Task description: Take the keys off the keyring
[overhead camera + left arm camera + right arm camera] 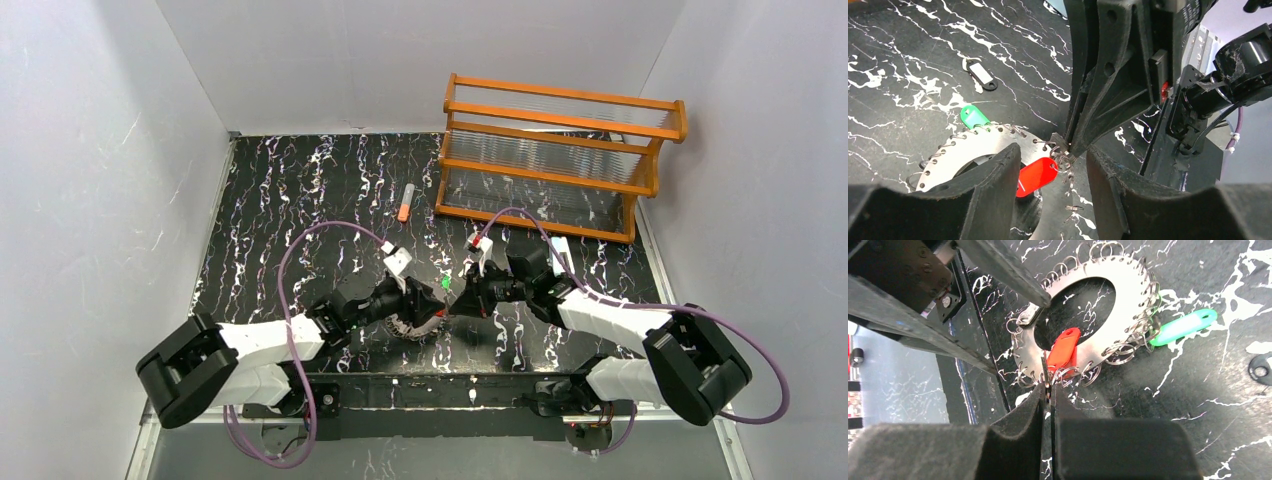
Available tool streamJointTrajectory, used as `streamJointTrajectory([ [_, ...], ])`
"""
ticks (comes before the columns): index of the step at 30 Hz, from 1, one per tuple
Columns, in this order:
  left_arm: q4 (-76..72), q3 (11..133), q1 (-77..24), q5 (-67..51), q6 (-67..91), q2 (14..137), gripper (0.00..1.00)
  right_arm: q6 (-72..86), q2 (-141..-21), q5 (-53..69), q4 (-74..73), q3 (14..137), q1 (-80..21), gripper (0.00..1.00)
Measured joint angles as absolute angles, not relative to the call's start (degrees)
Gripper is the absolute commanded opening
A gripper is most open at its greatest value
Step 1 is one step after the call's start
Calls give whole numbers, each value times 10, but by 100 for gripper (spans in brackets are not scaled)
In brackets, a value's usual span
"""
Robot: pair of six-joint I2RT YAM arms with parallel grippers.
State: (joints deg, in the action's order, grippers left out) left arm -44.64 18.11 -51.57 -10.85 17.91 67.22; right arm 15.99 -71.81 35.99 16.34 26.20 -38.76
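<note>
Top external: the keyring (418,323) is held tilted above the black marbled desk (280,200), mostly hidden where the two arms meet. The left gripper (412,308) covers it from one side and the right gripper (463,300) noses in from the other. Only a speck of the green key (443,283) shows beside them, and one of the red key between them. The other key can't be made out from up here.

Left wrist: the left gripper (1053,165) has its jaws apart, one finger (993,190) hiding part of the keyring (973,150). The red key (1037,176) lies slantwise between the fingers, its loop end toward the right gripper (1068,149), whose tips are pinched on the rim. The green key (973,117) points outward from the rim. The dark-and-white key (981,74) lies on its own on the desk, well apart and set diagonally.

Right wrist: the right gripper (1048,396) has its jaws pressed together, clamped on one thin wire loop of the keyring (1128,305). The red key (1064,351) runs lengthwise from the centre hole toward those jaws. The green key (1183,326) sticks out sideways off the rim. The dark-and-white key (1260,371) is cut off at the frame edge.
</note>
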Motion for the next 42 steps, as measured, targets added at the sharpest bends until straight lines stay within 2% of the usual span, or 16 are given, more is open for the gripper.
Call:
streamJointTrajectory([
  [10,-495,205,-516,-129,234,761,47,119,-698,361,159,263,-388,1],
  [16,-510,205,-516,-107,317,775,39,117,-698,359,160,263,-388,1],
  [27,-523,206,-531,-61,426,800,29,113,-698,335,160,262,-386,1],
  [38,-528,215,-539,-37,479,820,3,96,-698,307,171,254,-388,1],
  [40,-527,215,-541,-33,484,821,7,95,-698,306,173,252,-388,1],
  [42,-527,215,-541,-25,486,821,24,93,-695,303,181,248,-388,1],
])
